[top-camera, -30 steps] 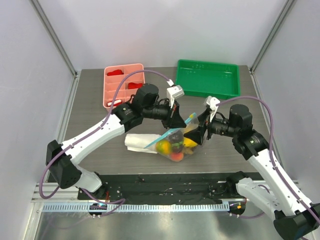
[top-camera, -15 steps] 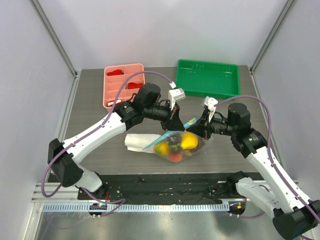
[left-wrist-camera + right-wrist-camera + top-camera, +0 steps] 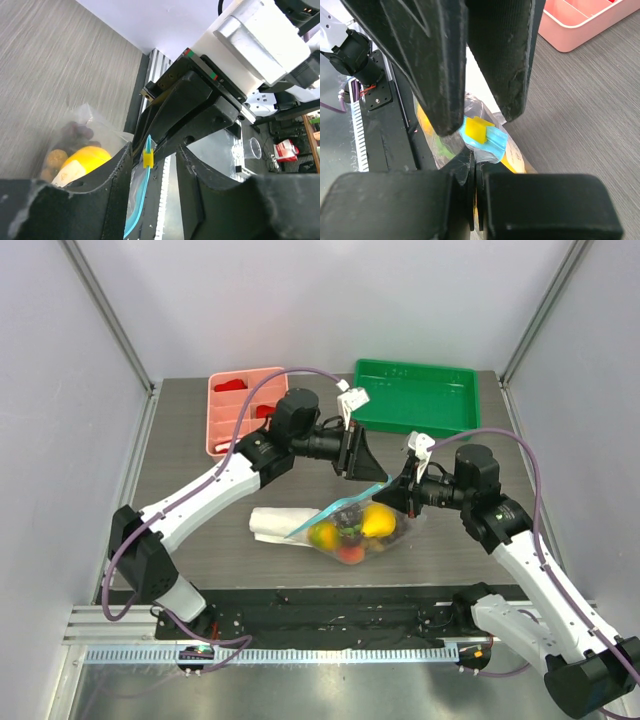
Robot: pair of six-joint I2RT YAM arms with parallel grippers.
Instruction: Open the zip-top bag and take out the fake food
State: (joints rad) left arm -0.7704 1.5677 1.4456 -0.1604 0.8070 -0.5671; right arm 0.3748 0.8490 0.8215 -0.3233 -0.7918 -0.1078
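Observation:
The clear zip-top bag [image 3: 352, 527] lies on the table in front of the arms, its light-blue zip strip [image 3: 362, 495] raised at the right end. Inside it is the fake food [image 3: 377, 521]: yellow, orange, red and dark pieces. My right gripper [image 3: 388, 496] is shut on the bag's plastic just below the strip [image 3: 495, 139] and its yellow slider [image 3: 477, 128]. My left gripper [image 3: 368, 465] hangs open just above that end. In the left wrist view the strip and slider [image 3: 148, 157] stand between its parted fingers [image 3: 112, 185], untouched. A yellow fruit [image 3: 85, 157] shows through the bag.
A folded white cloth [image 3: 272, 524] lies under the bag's left end. A pink compartment tray [image 3: 222, 415] holding flat red pieces stands at the back left. A green tray [image 3: 415, 398] stands at the back right. Both arms meet over the table's middle.
My right gripper has shut on the bag below the zip strip. My left gripper has let go of the strip's end, opened and lifted back. The bag has kept about the same shape.

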